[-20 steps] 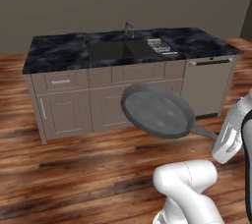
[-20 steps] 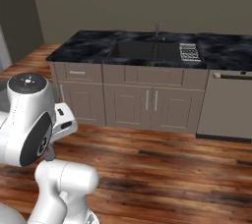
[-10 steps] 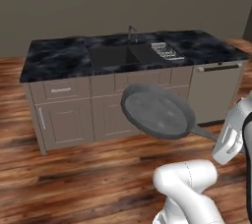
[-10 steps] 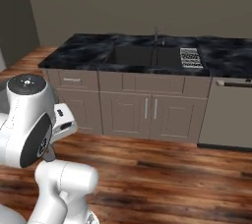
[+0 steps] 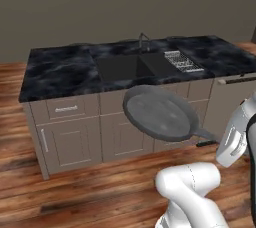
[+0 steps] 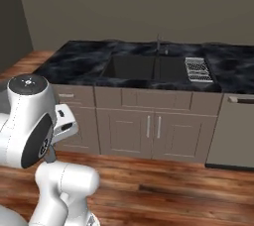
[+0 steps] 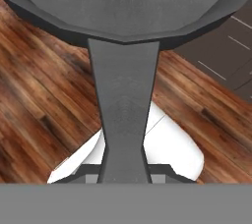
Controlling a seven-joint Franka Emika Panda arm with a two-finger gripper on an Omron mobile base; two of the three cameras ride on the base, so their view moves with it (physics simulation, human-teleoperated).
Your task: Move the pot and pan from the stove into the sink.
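While your claw (image 5: pixel 207 139) is clamping together on the pan's handle, the pan (image 5: pixel 159 112) is hanging in the air, tilted, over the wooden floor (image 5: pixel 75 192) in front of the cabinets (image 6: pixel 151 128). Beyond it, the sink (image 5: pixel 131 66) is sitting recessed in the black marbled tabletop (image 5: pixel 55 72), with a faucet (image 5: pixel 143 41) behind it and a wire dish rack (image 5: pixel 182 61) just beside its right edge.

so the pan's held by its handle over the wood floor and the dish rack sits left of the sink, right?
Not quite: the dish rack sits right of the sink, as the right base view shows. The pan is held by its handle over the wood floor.
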